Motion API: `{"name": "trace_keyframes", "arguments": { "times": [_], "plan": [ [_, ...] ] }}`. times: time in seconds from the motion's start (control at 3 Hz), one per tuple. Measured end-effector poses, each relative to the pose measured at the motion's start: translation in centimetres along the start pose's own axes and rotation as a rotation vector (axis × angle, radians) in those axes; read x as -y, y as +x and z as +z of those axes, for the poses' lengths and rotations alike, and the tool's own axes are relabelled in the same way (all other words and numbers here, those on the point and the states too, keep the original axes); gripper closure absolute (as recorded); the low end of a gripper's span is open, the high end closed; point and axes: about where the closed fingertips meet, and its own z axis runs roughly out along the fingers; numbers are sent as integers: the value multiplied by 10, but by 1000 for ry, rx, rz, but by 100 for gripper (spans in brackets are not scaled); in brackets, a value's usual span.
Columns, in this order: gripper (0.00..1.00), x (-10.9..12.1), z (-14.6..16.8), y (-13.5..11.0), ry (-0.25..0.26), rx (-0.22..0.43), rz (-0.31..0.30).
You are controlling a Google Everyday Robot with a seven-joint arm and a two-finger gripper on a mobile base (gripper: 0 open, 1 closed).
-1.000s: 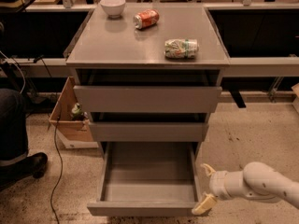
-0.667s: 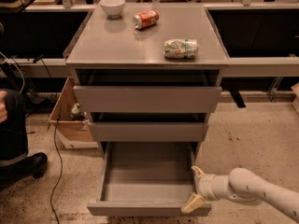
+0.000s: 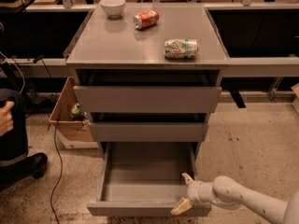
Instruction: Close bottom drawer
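- Camera view: gripper (image 3: 185, 192), fingers spread wide, seemingly straddles the right front corner of bottom drawer (image 3: 140, 176).
- Risk: an off-centre push skews and jams it; the inner finger could be pinched.

Lighting was dim and warm, from overhead. Cabinet top (image 3: 140, 45) showed a soft sheen; drawer recesses lay shadowed. Gripper (image 3: 184, 192), at five o'clock by the bottom drawer (image 3: 135, 210), was evenly lit.

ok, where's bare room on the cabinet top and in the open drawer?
Cabinet top: the front-left is bare, bordered by the white bowl behind and the crushed can to the right. The bottom drawer shows nothing inside; it is crowded only at its front-right corner, where the open pincer sits.
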Motion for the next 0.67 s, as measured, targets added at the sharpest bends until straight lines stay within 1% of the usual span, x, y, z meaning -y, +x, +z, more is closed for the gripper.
{"name": "trace_keyframes", "arguments": {
  "times": [0.33,0.67],
  "plan": [
    [0,-3,31,19,-11,10,15],
    [0,-4,58,30,-23,25,23]
  ]
}}
